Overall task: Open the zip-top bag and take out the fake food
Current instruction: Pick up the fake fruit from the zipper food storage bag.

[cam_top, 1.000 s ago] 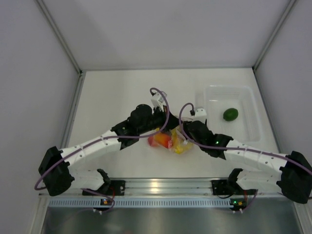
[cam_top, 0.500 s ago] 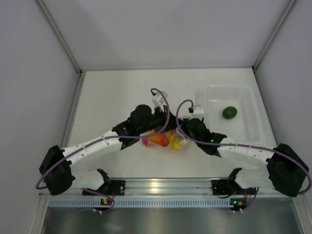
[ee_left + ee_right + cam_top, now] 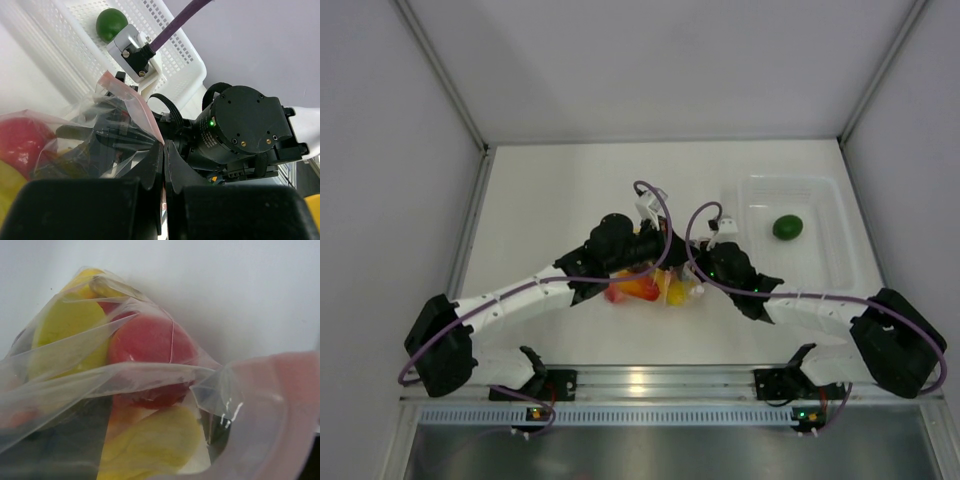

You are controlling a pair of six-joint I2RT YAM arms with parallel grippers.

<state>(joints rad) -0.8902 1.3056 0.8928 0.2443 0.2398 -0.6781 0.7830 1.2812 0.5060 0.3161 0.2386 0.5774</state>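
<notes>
Item, zip-top bag [image 3: 645, 288]: it lies on the table [image 3: 550, 200] between the two wrists. Over the last second it has slid a little toward the left arm, and the right arm has gone with it. Item, left gripper [image 3: 163, 152]: pinched narrow on the bag's mouth, with clear film and the pink zip strip [image 3: 131, 95] caught between its fingers; you may log that hold as firm. Item, right gripper [image 3: 688, 278]: set against the opposite side of the mouth, its arm now reaching further across than a second ago. Its own camera is filled with film and shows no fingers, so you cannot tell whether it is spread or clamped. Item, fake food [image 3: 150, 347]: a red piece and yellow pieces, all behind plastic inside the bag. Item, lime [image 3: 786, 226]: one piece already out, loose in the tray [image 3: 820, 268] at the right and well apart from the bag. It has crept slightly toward the tray's far left. Reading for you: the shift looks like the right arm dragging the mouth sideways rather than drawing anything out. In the right wrist view the strip curves round like a loop, which suggests the seal is at least partly parted. Enter the step as opening in progress, with the bagged pieces yet to come out.
</notes>
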